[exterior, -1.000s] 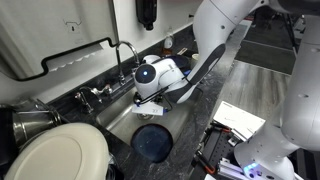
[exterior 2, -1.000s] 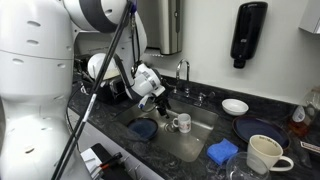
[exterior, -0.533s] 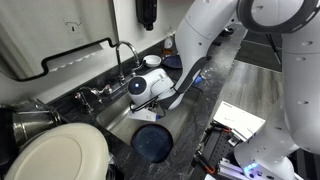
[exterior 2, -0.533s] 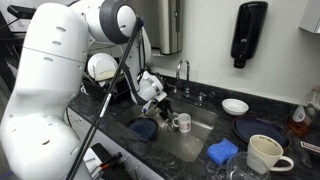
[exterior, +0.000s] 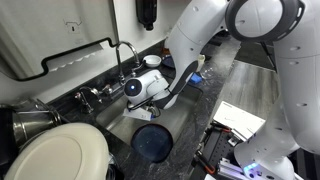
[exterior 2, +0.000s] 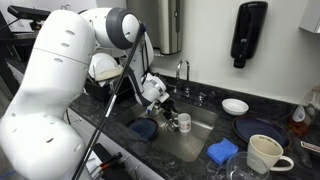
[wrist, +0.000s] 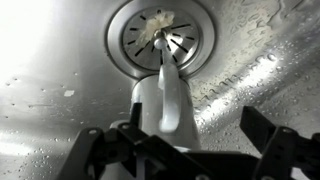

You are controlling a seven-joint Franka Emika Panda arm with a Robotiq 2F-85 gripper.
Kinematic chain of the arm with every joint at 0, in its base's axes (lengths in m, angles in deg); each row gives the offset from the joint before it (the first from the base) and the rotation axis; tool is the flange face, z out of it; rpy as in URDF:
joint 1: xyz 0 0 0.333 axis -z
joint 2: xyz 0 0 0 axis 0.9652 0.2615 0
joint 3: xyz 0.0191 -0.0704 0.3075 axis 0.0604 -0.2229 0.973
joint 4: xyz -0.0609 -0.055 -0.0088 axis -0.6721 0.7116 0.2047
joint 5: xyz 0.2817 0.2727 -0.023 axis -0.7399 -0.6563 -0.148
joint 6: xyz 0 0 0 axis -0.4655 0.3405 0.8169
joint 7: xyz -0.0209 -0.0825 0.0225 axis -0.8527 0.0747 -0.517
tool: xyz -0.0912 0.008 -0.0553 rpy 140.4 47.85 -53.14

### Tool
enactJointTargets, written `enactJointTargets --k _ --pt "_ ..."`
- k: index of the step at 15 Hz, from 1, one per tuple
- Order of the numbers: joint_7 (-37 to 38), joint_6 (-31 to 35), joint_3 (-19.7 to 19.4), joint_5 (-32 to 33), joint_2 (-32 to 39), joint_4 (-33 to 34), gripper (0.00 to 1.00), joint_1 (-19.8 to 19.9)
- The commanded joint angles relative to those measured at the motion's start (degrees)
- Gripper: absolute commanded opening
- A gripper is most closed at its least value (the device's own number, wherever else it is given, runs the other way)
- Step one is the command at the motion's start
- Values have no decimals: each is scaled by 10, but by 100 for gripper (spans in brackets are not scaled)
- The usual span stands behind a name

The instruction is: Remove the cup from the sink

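A white cup [exterior 2: 183, 122] with a handle stands in the steel sink [exterior 2: 203, 137], near the drain [wrist: 160, 35]. In the wrist view the cup [wrist: 160, 100] sits straight below me with its handle facing the camera. It is between the fingers and closer to one of them. My gripper [exterior 2: 166, 108] is open and hangs low in the sink, just beside the cup and over it. In an exterior view the gripper [exterior: 141, 93] hides the cup. Nothing is held.
A dark blue plate [exterior 2: 145, 128] lies in the sink beside the cup, also in an exterior view [exterior: 152, 142]. The faucet [exterior 2: 182, 72] stands behind. A white bowl [exterior 2: 236, 106], a blue plate [exterior 2: 258, 130], a large mug [exterior 2: 262, 152] and a blue sponge [exterior 2: 222, 151] are on the counter.
The arm is still over the sink and the gripper has moved a little lower and closer to the cup. The cup and plate have not moved.
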Motion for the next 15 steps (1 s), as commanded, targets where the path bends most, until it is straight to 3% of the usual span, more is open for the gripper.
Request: enactJointTargets --k 1,2,3,5,14,15 --pt "-9 -24 -8 -20 27 26 100 -7" --pt "-13 -33 -7 -26 32 30 100 -7" --pt "-16 -40 -8 -31 36 34 75 -8" --pt "-18 -51 -7 -39 42 40 68 -9" --pt "-17 -55 -9 -55 43 43 3 -19" --pt "-14 -56 -10 -54 39 40 1 -21"
